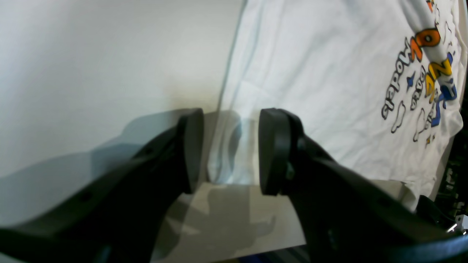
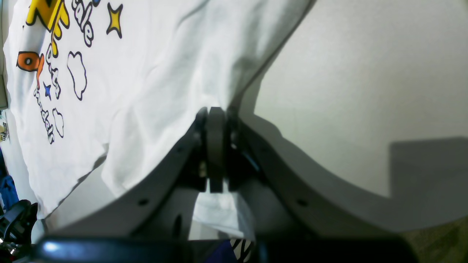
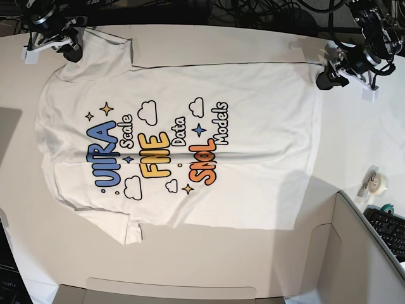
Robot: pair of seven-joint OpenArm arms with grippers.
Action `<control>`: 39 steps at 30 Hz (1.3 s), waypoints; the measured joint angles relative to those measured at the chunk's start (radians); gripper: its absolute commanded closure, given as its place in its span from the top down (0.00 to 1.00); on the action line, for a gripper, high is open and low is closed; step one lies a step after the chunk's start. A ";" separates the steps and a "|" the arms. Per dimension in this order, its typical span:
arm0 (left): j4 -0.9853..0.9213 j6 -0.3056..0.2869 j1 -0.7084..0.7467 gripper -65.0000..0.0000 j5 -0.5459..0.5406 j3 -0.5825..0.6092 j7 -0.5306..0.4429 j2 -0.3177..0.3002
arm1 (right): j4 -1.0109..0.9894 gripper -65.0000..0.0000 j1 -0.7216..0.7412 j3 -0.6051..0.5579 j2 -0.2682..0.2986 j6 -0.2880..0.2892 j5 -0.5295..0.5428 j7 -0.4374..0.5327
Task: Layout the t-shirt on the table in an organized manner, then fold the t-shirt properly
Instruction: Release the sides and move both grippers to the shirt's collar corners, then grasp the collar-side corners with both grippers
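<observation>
The white t-shirt (image 3: 253, 164) lies flat and print up on the off-white table (image 3: 215, 44), collar end to the left in the base view. My right gripper (image 3: 71, 52) sits at the shirt's far left sleeve. In the right wrist view this gripper (image 2: 216, 146) is shut, with t-shirt (image 2: 153, 73) fabric pinched between its jaws. My left gripper (image 3: 325, 80) is at the far right hem corner. Seen from the left wrist, the gripper (image 1: 226, 149) stands open, straddling the t-shirt (image 1: 329, 73) edge where it meets the table (image 1: 109, 54).
A grey box (image 3: 354, 253) fills the near right corner. A tape roll (image 3: 374, 180) and a keyboard (image 3: 389, 228) lie at the right edge. Cables run along the table's far edge.
</observation>
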 measured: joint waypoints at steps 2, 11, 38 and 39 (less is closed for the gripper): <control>0.001 0.000 0.000 0.39 -0.004 0.002 0.000 0.006 | 0.000 0.00 0.000 0.000 0.000 0.000 0.000 0.000; 0.004 -0.008 0.020 0.38 -0.026 0.077 -0.018 0.005 | 0.000 0.00 0.002 0.000 0.000 0.000 0.000 -0.001; 0.008 -0.014 0.090 0.02 -0.022 0.210 -0.108 -0.072 | 0.000 0.00 0.002 0.000 0.000 0.000 0.000 -0.004; 0.022 -0.013 0.090 0.00 -0.016 0.207 -0.107 -0.072 | 0.006 0.00 0.002 0.000 0.000 0.000 0.000 -0.004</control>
